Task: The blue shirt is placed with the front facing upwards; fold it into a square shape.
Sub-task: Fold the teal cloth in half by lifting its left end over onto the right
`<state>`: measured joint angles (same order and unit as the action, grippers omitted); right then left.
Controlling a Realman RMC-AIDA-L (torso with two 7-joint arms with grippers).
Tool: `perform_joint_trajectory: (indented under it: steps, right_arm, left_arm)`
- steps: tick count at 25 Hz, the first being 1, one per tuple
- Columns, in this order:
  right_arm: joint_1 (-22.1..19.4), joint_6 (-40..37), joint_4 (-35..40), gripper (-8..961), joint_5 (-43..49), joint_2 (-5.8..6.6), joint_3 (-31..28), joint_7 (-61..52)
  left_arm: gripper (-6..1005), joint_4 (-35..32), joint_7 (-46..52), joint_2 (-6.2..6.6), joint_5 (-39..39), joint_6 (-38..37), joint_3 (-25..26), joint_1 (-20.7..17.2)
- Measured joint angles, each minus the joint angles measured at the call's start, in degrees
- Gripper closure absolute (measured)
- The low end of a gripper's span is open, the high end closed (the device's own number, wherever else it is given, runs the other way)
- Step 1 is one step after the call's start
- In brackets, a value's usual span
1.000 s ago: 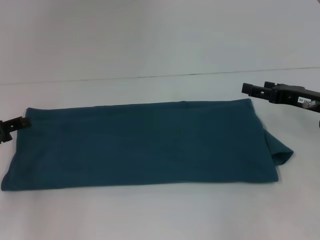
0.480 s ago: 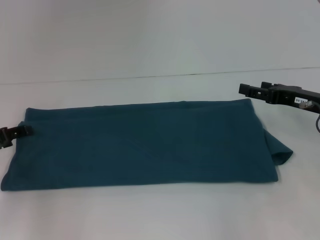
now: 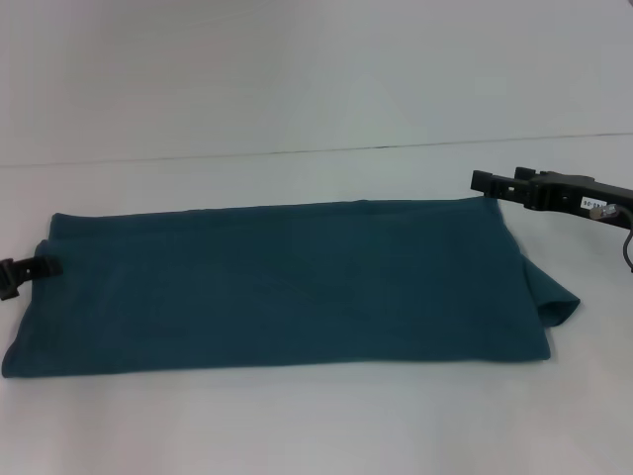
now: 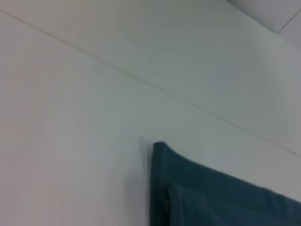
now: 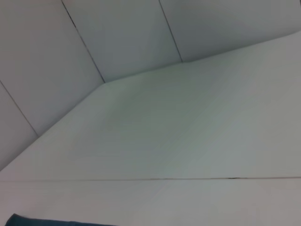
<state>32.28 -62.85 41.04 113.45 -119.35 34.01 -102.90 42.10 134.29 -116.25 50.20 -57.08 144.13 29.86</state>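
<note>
Teal cloth, one blue shirt, lies folded into a long band across the white counter, one sleeve poking out at its right end. Two grippers flank it: the left gripper at the left edge, the right gripper by the far right corner. Both sets of jaws are open, and neither pinches fabric.

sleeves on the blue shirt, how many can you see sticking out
1. A single sleeve pokes out at the robot's right end of the folded blue shirt, below the right hand. The other sleeve is probably folded under and hidden.
</note>
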Motion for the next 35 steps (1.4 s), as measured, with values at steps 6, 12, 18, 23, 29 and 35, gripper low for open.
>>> perform_joint_trajectory:
  steps: [6, 12, 18, 23, 29, 35]
  right_arm:
    - [0.0, 0.0, -0.1, 37, 0.0, 0.0, 0.0, 0.1]
    - [-0.2, -0.2, -0.1, 37, 0.0, 0.0, 0.0, 0.1]
    - [-0.4, -0.3, -0.1, 37, -0.2, 0.0, 0.0, 0.1]
    - [-0.4, -0.4, -0.2, 37, -0.3, 0.0, 0.0, 0.1]
    - [-0.4, -0.4, -0.2, 37, -0.3, 0.0, 0.0, 0.1]
    - [-0.2, -0.4, -0.2, 37, -0.3, 0.0, 0.0, 0.1]
  left_arm:
    - [175, -0.3, 0.7, -0.52, -3.3, 0.8, 0.0, 0.8]
    - [175, -0.4, 0.7, -0.84, -3.7, 1.9, 0.0, 1.1]
    - [175, -1.1, 0.7, -0.83, -4.3, 2.6, 0.0, 1.5]
    - [175, -1.4, 0.7, -0.82, -4.5, 2.6, 0.0, 1.7]
    - [175, -1.6, 0.7, -0.81, -4.5, 3.2, 0.0, 1.7]
    - [176, -1.6, 0.6, -0.81, -4.5, 3.3, 0.0, 1.7]
